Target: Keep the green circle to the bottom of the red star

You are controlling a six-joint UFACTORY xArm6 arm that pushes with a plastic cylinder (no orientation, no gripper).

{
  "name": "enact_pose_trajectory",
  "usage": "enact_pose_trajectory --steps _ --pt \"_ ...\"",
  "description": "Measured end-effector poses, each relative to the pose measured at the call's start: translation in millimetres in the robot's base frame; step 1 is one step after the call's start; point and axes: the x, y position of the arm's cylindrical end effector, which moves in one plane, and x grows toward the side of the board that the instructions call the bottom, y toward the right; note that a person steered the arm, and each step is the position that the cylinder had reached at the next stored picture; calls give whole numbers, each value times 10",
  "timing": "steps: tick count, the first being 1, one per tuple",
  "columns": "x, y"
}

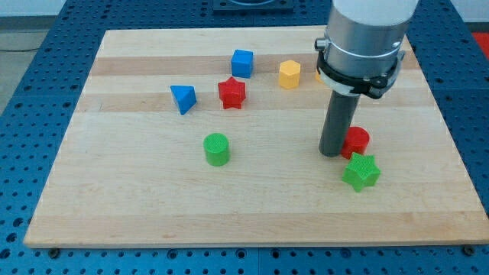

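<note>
Camera view: green circle (217, 149) well left of my tip (331, 153) (seemingly touching red cylinder (356, 142)).

Blocks on wooden board (114, 206), counted by colour:
- Red: two. Red star (231, 92) is landmark; red cylinder (357, 140) far to its right in view, lower.
- Green: two. Green circle (217, 149) below red star; green star (361, 171) lower right.
- Blue: two. Blue cube (242, 63) above red star; blue triangle (183, 98) left.
- Yellow: one clearly seen, yellow hexagon (289, 74), upper right of red star.

Seven blocks clearly visible.
</note>
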Motion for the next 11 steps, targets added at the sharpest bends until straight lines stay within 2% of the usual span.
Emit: enact_pose_trajectory --steps 2,3,5,7,9,11 --pt "233 -530" --pt "389 -1028" --pt "369 -1782" --pt "-83 -1759" --pt "-311 -1961" --pt "-493 -1372"
